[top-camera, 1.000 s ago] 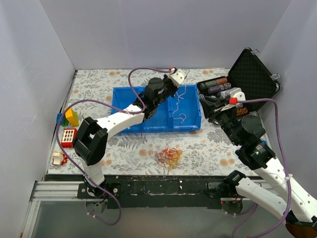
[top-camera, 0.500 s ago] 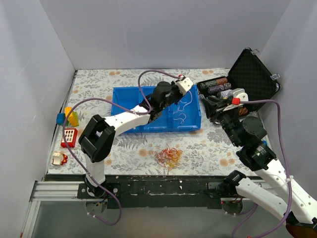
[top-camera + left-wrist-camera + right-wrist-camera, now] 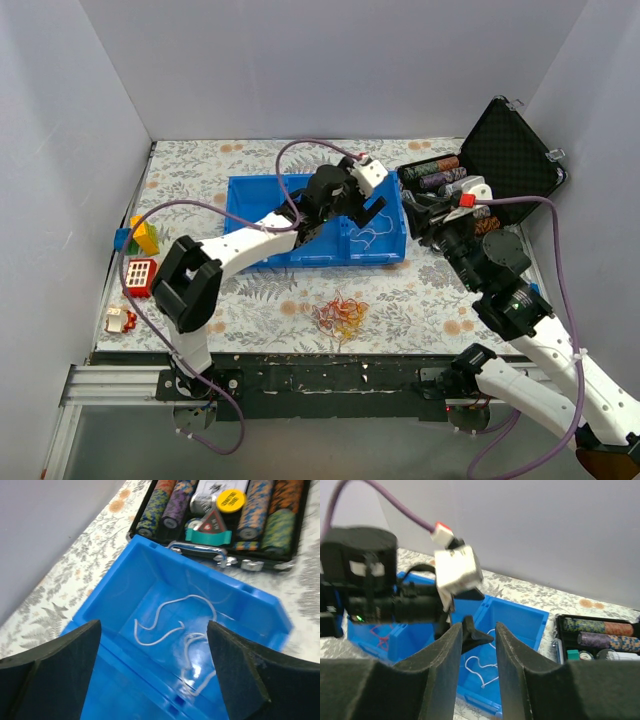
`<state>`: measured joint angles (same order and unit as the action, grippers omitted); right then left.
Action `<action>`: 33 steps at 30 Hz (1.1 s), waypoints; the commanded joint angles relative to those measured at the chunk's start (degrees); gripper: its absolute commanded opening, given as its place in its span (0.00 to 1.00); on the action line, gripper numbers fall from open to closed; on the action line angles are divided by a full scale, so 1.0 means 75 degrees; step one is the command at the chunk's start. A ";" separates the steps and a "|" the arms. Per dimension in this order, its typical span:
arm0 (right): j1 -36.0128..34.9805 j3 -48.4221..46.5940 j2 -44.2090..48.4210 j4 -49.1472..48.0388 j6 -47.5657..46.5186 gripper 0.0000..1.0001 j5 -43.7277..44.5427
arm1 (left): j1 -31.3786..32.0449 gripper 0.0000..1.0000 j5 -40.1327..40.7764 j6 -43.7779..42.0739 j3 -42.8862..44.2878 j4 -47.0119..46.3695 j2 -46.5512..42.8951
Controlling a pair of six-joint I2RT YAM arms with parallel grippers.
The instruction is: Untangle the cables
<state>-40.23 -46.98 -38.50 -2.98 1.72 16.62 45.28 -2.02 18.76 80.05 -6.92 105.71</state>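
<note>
Over the blue bin (image 3: 240,186), at 12 o'clock from table centre, the left gripper (image 3: 364,210) is positioned above the right compartment. Its jaws are spread wide in the wrist view, with nothing gripped. A white cable (image 3: 172,629) is seen lying loose on that compartment's floor, directly below the gripper and not touched by it. The same cable is visible from above at (image 3: 372,233).

A thin red cord (image 3: 382,641) is made out in the bin's left compartment from the right wrist view; detail is too small to tell more.

An orange, yellow and red tangle (image 3: 340,313) is left on the table (image 3: 200,165) at 6 o'clock, well apart from both grippers and outside the bin.

The right gripper (image 3: 422,218) is parked at 3 o'clock, just beside the bin's right wall and aimed at the left gripper. Its fingers (image 3: 451,665) are set only narrowly apart, with nothing clamped.

An open chip case (image 3: 515,150) is placed at 2 o'clock. Toy blocks (image 3: 140,238) are grouped at 9 o'clock.
</note>
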 commanded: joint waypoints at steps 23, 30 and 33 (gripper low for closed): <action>0.0102 0.0405 -0.1406 0.0913 0.0838 0.55 -0.5052 | -0.0939 0.50 -0.4887 -0.2196 -0.4768 0.2341 -0.3983; 0.0195 0.0522 -0.1242 0.0925 0.0873 0.54 -0.4877 | -0.0553 0.54 -0.4957 -0.3438 -0.4381 0.2832 -0.3244; 0.0242 0.0510 -0.1230 0.0937 0.0884 0.54 -0.4830 | -0.0447 0.55 -0.4992 -0.3790 -0.4275 0.3067 -0.3045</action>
<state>-39.03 -43.22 -48.80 5.28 7.66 -19.94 40.80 -37.74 -3.22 45.45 13.63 82.11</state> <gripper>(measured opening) 0.544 0.539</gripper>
